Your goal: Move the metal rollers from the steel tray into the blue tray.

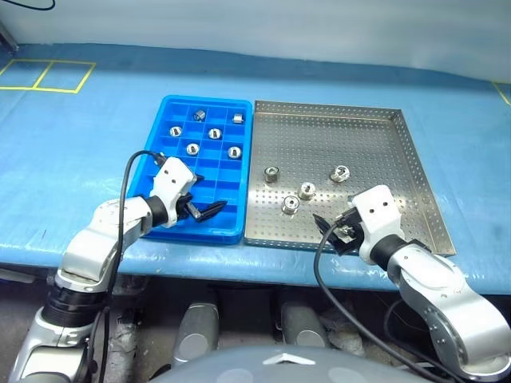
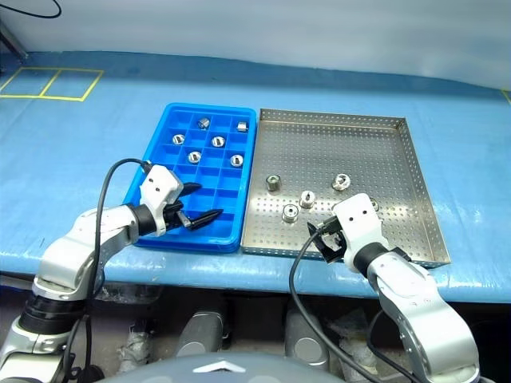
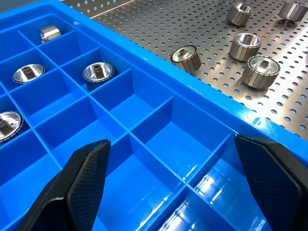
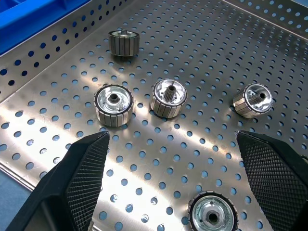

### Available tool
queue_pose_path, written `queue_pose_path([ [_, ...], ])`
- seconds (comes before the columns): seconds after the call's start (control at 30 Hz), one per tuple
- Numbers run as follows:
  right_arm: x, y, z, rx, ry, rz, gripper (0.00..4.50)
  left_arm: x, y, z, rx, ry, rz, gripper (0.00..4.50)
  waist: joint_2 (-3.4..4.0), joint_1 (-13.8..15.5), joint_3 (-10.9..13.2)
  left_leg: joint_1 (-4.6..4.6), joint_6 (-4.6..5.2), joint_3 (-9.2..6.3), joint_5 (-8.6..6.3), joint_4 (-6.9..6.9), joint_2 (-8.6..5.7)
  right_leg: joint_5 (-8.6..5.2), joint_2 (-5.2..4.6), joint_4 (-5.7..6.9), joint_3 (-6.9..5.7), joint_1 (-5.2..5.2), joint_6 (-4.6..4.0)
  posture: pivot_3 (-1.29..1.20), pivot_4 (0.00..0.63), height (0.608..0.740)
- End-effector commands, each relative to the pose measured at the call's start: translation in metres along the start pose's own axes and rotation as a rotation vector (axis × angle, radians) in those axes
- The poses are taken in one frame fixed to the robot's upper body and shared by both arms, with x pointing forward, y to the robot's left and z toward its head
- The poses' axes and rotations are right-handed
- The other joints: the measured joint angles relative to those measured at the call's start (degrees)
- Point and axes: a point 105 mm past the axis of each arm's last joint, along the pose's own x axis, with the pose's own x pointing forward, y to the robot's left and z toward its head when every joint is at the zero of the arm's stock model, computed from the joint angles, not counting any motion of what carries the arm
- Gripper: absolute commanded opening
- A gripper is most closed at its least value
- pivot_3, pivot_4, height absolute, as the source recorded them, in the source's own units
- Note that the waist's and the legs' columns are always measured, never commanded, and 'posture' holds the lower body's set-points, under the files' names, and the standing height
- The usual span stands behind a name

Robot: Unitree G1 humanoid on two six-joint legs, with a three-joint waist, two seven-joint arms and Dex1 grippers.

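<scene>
Rollers left in the steel tray, both end effectors empty

Head view: right end effector [image 1: 334,230] was wide open, nearest the metal rollers [image 1: 290,205] on the steel tray [image 1: 399,159]. Left wrist: left end effector [image 3: 173,183] gaped empty over the blue tray [image 3: 144,72]. Right wrist: rollers lay just ahead.

1. We count two trays: one steel tray [image 1: 399,159] and one blue tray [image 1: 172,112].
2. We count five metal rollers [image 4: 168,97] in the steel tray.
3. We count six rollers in the blue tray, each in its own compartment.
4. We count two pincers: left pincer [image 1: 204,199], right pincer [image 1: 333,231].
</scene>
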Motion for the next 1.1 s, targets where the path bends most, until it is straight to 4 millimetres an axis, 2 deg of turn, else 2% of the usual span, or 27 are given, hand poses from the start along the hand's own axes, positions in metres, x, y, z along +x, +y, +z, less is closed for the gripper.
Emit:
queue_pose_path([
  [0.03,-0.003,-0.001,0.01,-0.018,-0.045,-0.013,4.46,-0.002,-0.002,0.013,0.053,-0.036,-0.007,4.5,0.0,0.01,0.0,0.0,0.0,0.0,0.0,0.01,0.0,0.0,0.0,0.0,0.0,0.0,0.0,-0.04,0.15,0.74],
  [0.37,-0.004,0.001,0.01,-0.016,-0.043,-0.011,4.46,-0.001,-0.003,0.015,0.057,-0.04,-0.014,4.5,0.0,-0.02,0.0,0.0,0.0,0.0,0.0,0.05,0.0,0.01,0.0,0.02,0.0,0.02,0.01,-0.05,0.15,0.74],
  [0.6,-0.004,0.001,0.012,-0.001,-0.057,-0.031,4.46,0.009,0.01,0.05,0.112,-0.126,-0.028,4.5,-0.02,0.26,0.01,-0.01,0.0,-0.02,0.0,0.17,0.0,0.03,0.02,0.05,-0.01,0.06,0.05,-0.06,0.15,0.74],
  [0.77,-0.004,0.0,0.014,0.011,-0.066,-0.044,4.46,0.036,0.017,0.09,0.229,-0.149,-0.13,4.5,-0.04,0.46,0.01,0.0,0.02,-0.01,0.01,0.25,-0.05,0.07,0.01,0.04,0.01,0.13,0.12,-0.07,0.15,0.74],
  [0.87,-0.003,0.001,0.014,0.017,-0.074,-0.052,4.46,0.067,0.018,0.108,0.306,-0.095,-0.212,4.5,-0.05,0.4,0.01,-0.02,0.04,-0.03,0.02,0.26,-0.11,0.1,0.0,0.02,0.03,0.16,0.17,-0.08,0.15,0.74],
  [1.03,-0.004,0.003,0.013,0.037,-0.079,-0.071,4.46,0.11,0.01,0.11,0.382,0.045,-0.336,4.5,-0.05,-0.33,0.01,-0.09,0.15,0.0,-0.03,0.24,-0.14,0.13,0.01,-0.01,0.09,0.12,0.22,-0.12,0.15,0.74],
  [1.1,-0.005,0.003,0.011,0.044,-0.076,-0.082,4.46,0.121,0.007,0.108,0.404,0.092,-0.369,4.5,-0.05,-0.79,0.02,-0.13,0.19,0.02,-0.05,0.24,-0.16,0.14,0.01,-0.02,0.13,0.07,0.24,-0.14,0.15,0.74],
])
